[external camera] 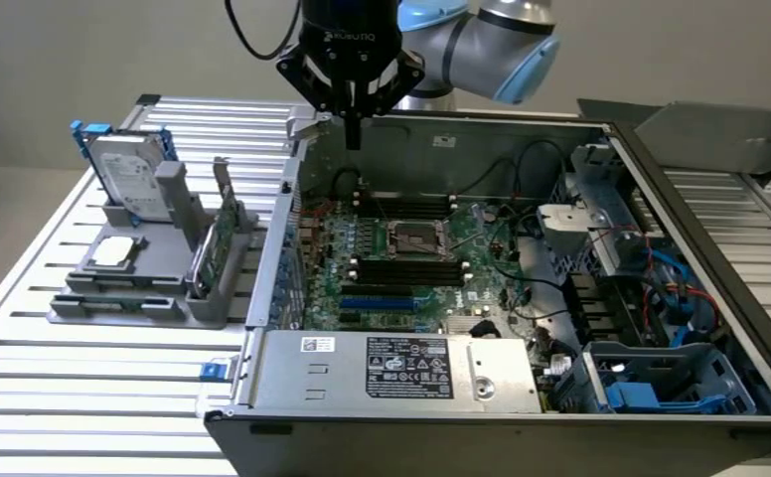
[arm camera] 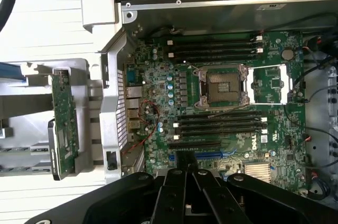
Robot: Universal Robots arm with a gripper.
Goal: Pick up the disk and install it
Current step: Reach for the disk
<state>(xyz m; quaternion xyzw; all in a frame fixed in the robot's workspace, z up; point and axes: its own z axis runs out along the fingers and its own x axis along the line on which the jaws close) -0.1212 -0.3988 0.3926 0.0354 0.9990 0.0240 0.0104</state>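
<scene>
Exterior view: silver-grey disk (external camera: 131, 171), blue-railed, upright in grey rack (external camera: 110, 306); claw (external camera: 354, 139) pinched together, empty.

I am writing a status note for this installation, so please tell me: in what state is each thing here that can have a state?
Gripper: jaws shut, holding nothing.
Disk: upright in the grey holder, not held.
Circuit card: standing on edge in the same holder.
Chip: lying flat on the holder.
Computer case: open, inside exposed.
Processor socket: uncovered, its frame swung open.
</scene>
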